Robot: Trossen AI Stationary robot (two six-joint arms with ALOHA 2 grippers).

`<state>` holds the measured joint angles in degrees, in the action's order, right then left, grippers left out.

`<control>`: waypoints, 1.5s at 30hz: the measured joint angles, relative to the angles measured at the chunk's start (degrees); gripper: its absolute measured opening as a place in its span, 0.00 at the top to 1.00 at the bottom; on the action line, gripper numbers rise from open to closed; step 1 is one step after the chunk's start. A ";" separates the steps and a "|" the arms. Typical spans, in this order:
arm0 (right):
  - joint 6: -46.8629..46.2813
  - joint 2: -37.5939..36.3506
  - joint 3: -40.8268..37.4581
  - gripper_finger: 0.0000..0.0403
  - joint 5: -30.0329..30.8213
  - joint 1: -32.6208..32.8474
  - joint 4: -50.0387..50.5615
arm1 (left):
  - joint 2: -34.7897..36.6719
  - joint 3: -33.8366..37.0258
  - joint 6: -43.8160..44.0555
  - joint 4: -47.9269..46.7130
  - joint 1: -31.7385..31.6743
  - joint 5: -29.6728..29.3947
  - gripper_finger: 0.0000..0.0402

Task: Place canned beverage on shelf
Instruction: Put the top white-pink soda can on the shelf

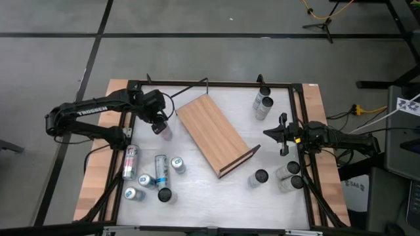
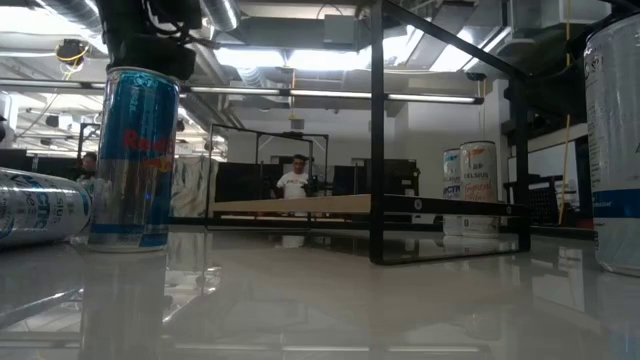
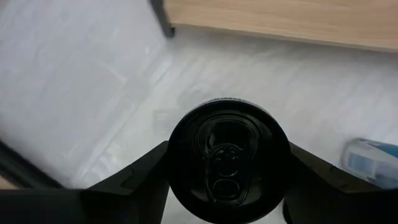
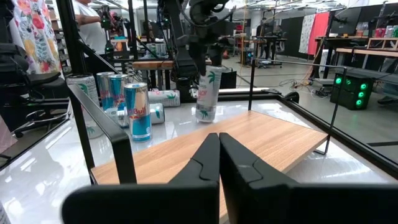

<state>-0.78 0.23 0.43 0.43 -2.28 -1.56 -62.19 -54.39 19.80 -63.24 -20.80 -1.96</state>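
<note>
Between the two dark fingers (image 3: 140, 171) of the left gripper (image 3: 227, 168) sits a can (image 3: 227, 167) with a black top. One finger presses on each side, so the gripper has a firm hold of it. From across the table, the can is white with green palm trees on it, and it hangs upright just above the white table (image 1: 197, 190). It is close to the shelf (image 1: 213, 133), by the shelf's long edge, but does not touch it. The shelf is a long light-brown wooden board with thin black wire rails at its short ends, and it lies slanted in the middle of the table. The right gripper (image 1: 283, 134) waits at the right side of the table, with its fingers (image 4: 205, 163) pressed together and holding nothing. More cans stand and lie around the table.
</note>
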 joint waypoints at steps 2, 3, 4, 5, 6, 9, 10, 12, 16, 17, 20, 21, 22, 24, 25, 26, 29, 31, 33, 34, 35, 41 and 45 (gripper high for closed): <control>0.00 0.01 0.00 1.00 0.00 0.00 0.00 | 0.00 0.00 -1.44 0.86 1.01 0.42 0.41; 0.00 0.00 0.00 1.00 0.00 0.01 0.00 | 0.00 0.00 -2.04 1.35 1.51 0.62 0.41; 0.00 0.00 0.00 1.00 0.00 0.01 0.00 | 0.02 0.00 -2.32 1.85 1.98 0.85 0.41; 0.00 0.01 0.00 1.00 0.00 0.00 0.00 | 0.02 0.00 -2.39 2.51 2.39 1.09 0.41; 0.00 0.00 0.00 1.00 0.00 0.00 0.00 | 0.00 0.00 -2.39 3.23 2.80 1.36 0.41; 0.00 0.00 0.00 1.00 0.00 0.02 0.00 | 0.02 -0.02 -2.39 5.18 3.72 1.75 0.41; 0.00 0.01 0.00 1.00 0.00 0.02 0.00 | 0.02 -0.02 -2.40 5.51 3.93 1.75 0.41; 0.00 0.01 0.00 1.00 0.00 0.00 0.00 | 0.02 -0.02 -2.41 6.17 4.34 1.77 0.41; 0.00 0.00 0.00 1.00 0.00 0.01 0.00 | 0.02 -0.07 -2.41 7.68 4.93 1.85 0.41; 0.00 0.00 0.00 1.00 0.00 0.02 0.00 | 0.02 -0.07 -2.41 7.85 5.03 2.13 0.41; 0.00 0.00 0.00 1.00 0.00 0.00 0.00 | 0.02 -0.07 -2.41 8.68 5.05 3.47 0.41; 0.00 0.01 0.00 1.00 0.00 0.01 -0.01 | 0.02 -0.19 -2.41 9.02 5.05 3.76 0.41; 0.00 0.00 0.00 1.00 0.00 0.00 -0.01 | 0.01 -0.63 -2.43 9.08 5.05 4.16 0.41; 0.00 0.00 0.00 1.00 0.01 0.00 -0.02 | -0.23 -2.19 -2.44 8.97 5.05 4.45 0.41; 0.00 0.01 0.00 1.00 0.01 0.00 -0.02 | -0.35 -3.25 -2.48 8.94 5.05 4.44 0.41; 0.00 0.00 0.00 1.00 0.00 0.02 -0.02 | -0.44 -4.38 -2.50 8.99 5.05 4.44 0.41; 0.00 0.02 0.00 1.00 0.00 0.02 -0.02 | -0.46 -7.84 -2.57 8.89 5.03 4.42 0.41; 0.00 0.00 0.00 1.00 0.02 0.00 -0.02 | -0.46 -10.02 -2.57 9.02 5.03 4.28 0.41; 0.00 0.00 0.00 1.00 0.00 0.00 -0.02 | -0.48 -11.93 -2.57 8.95 5.03 4.20 0.41; 0.00 0.01 0.00 1.00 0.01 0.01 -0.02 | -0.48 -12.90 -2.57 8.85 5.03 4.20 0.41; 0.00 0.00 0.00 1.00 0.00 0.00 -0.02 | -0.48 -13.82 -2.57 8.82 5.03 4.20 0.41; 0.00 0.00 0.00 1.00 0.00 0.00 -0.02 | -4.37 -20.63 -7.36 8.57 5.03 4.05 0.41; 0.00 0.02 0.00 1.00 0.01 0.01 -0.02 | -9.84 -26.55 -13.55 8.22 4.69 4.06 0.41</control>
<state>-0.78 0.25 0.43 0.44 -2.28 -1.58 -72.03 -80.94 6.25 -55.02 -16.12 2.10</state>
